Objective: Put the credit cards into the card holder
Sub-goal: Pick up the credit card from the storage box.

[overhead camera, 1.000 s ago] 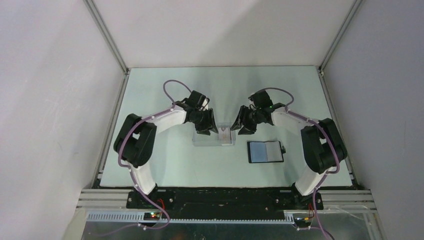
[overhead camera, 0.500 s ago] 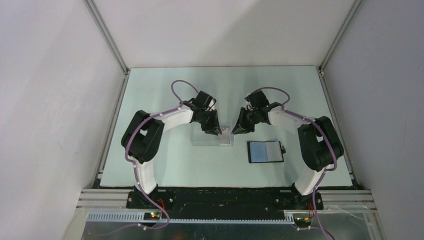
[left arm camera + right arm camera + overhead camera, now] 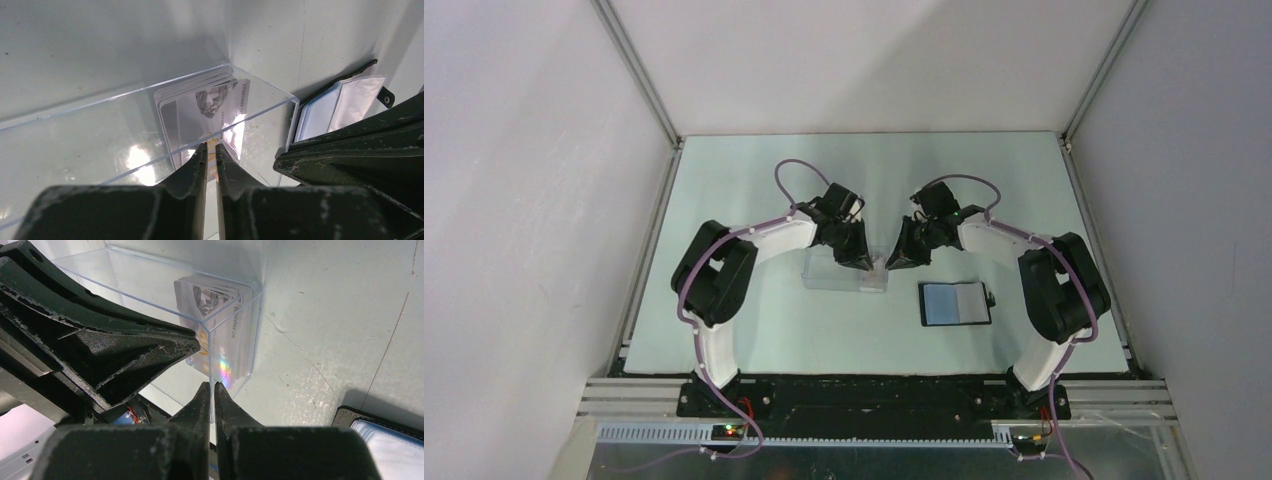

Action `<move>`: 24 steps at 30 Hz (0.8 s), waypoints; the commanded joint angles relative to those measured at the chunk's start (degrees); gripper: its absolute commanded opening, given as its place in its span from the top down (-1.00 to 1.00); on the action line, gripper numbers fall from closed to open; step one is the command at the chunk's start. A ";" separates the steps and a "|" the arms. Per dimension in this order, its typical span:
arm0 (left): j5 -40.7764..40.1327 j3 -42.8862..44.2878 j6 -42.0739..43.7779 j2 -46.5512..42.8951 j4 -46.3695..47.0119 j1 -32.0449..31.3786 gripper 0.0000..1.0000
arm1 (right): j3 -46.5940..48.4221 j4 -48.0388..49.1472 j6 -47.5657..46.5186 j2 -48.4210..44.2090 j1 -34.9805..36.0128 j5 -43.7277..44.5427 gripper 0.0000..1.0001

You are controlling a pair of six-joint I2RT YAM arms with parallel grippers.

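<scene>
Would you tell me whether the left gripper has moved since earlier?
Yes: the left gripper shifted right, toward the card holder, which stayed put.

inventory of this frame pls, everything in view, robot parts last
credit cards: one stack, exact count unclear; pale whitish with print; inside the clear box, at its right end.
clear box: 1; transparent; mid-table, between the two arms.
card holder: 1; black, pale grey-blue inside; lying open on the table, right of the box, apart from it.
table: 1; pale green.
walls: grey-white; enclosing the table.
left arm, right arm: 2; white and black; bent in toward the box.
left gripper: black; fingers almost together at the box's wall by the cards.
right gripper: black; fingers almost together at the box's right end.
</scene>
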 commanded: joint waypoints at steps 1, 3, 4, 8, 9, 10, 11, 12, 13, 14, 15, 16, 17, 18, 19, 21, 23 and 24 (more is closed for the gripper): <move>-1.08 0.76 -0.05 -2.94 0.96 -0.18 0.71 | 2.08 -0.36 -0.36 -1.44 0.30 0.23 0.91; -2.74 0.28 0.42 -4.34 0.91 -0.04 0.50 | 2.11 -0.38 -0.36 -1.46 0.30 0.24 0.92; -4.18 -0.34 0.67 -5.47 0.95 0.02 0.26 | 2.09 -0.39 -0.41 -1.53 0.28 0.25 0.92; -8.18 -2.17 1.28 -7.89 0.38 0.75 -0.07 | 2.08 -0.21 -0.54 -1.37 0.35 -0.10 0.91; -8.42 -2.33 1.59 -7.98 0.02 0.94 -0.11 | 2.08 -0.22 -0.54 -1.27 0.33 -0.24 0.91; -8.46 -2.47 1.80 -7.67 -0.07 1.03 -0.12 | 2.08 -0.15 -0.54 -1.30 0.34 -0.30 0.91; -8.26 -2.39 2.07 -7.34 -0.35 1.10 -0.13 | 2.11 -0.18 -0.58 -1.23 0.33 -0.35 0.91; -7.76 -2.29 2.08 -6.52 -0.51 1.11 -0.13 | 2.09 -0.23 -0.60 -1.22 0.34 -0.41 0.92; -7.47 -2.25 2.03 -6.02 -0.51 1.14 -0.13 | 2.09 -0.22 -0.60 -1.18 0.31 -0.43 0.91; -6.57 -2.12 1.93 -5.03 -0.51 1.13 -0.13 | 2.08 -0.22 -0.61 -1.23 0.33 -0.45 0.91; -6.04 -2.08 1.59 -4.57 -0.51 1.10 -0.12 | 2.08 -0.22 -0.56 -1.23 0.35 -0.50 0.91; -5.42 -1.90 1.49 -3.46 -0.51 1.07 -0.12 | 2.08 -0.31 -0.55 -1.26 0.29 -0.49 0.91; -5.03 -1.75 1.37 -2.95 -0.46 0.91 -0.10 | 2.17 -0.39 -0.58 -1.21 0.23 -0.47 0.91; -4.47 -1.56 1.30 -1.89 -0.45 0.65 -0.10 | 2.35 -0.61 -0.60 -1.12 0.28 -0.59 0.91; -3.97 -1.18 1.24 -1.37 -0.44 0.49 -0.10 | 2.44 -0.72 -0.69 -1.09 0.27 -0.61 0.92; -3.45 -0.53 1.18 0.07 -0.39 -0.04 -0.10 | 2.67 -0.87 -0.71 -1.00 0.28 -0.77 0.92; -3.01 0.02 0.86 1.04 -0.38 -0.61 -0.10 | 2.77 -0.88 -0.79 -0.98 0.27 -0.99 0.92; -2.81 0.17 0.54 1.27 -0.32 -0.94 -0.10 | 2.81 -0.91 -0.80 -0.91 0.27 -1.16 0.92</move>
